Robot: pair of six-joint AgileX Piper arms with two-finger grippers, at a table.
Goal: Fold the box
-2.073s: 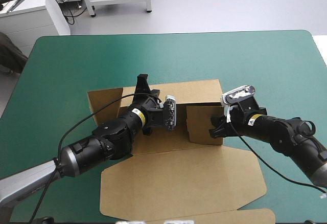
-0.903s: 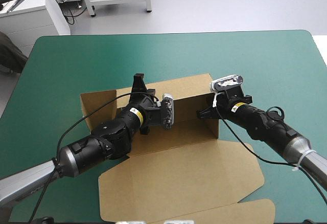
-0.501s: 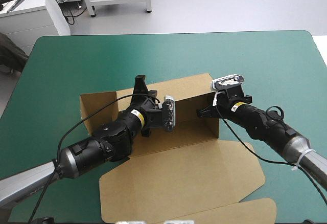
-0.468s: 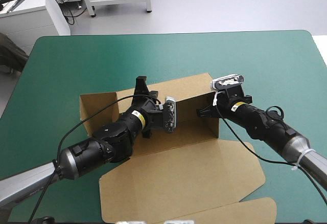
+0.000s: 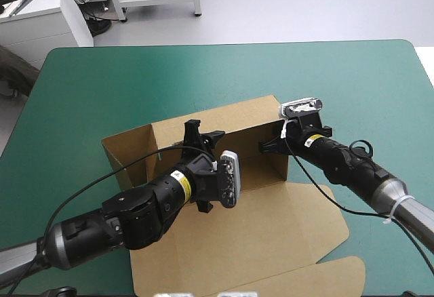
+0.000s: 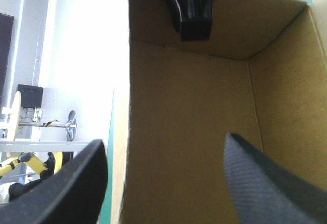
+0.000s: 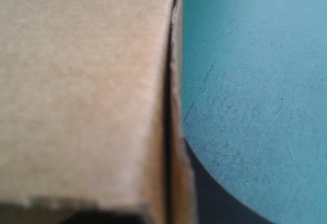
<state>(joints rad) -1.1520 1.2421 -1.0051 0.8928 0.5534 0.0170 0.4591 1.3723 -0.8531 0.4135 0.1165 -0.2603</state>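
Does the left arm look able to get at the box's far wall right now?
Probably yes. The left gripper hangs open over the floor of the box, close to the far wall, with nothing between them. The right gripper grips the right wall, off to the side.

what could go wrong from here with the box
The left gripper has its jaws open clear of the far wall of the box, so that wall may sag back. The right gripper pinches only the right-hand corner; a tug could drag the box. The left wall stands unheld and may flop outward.
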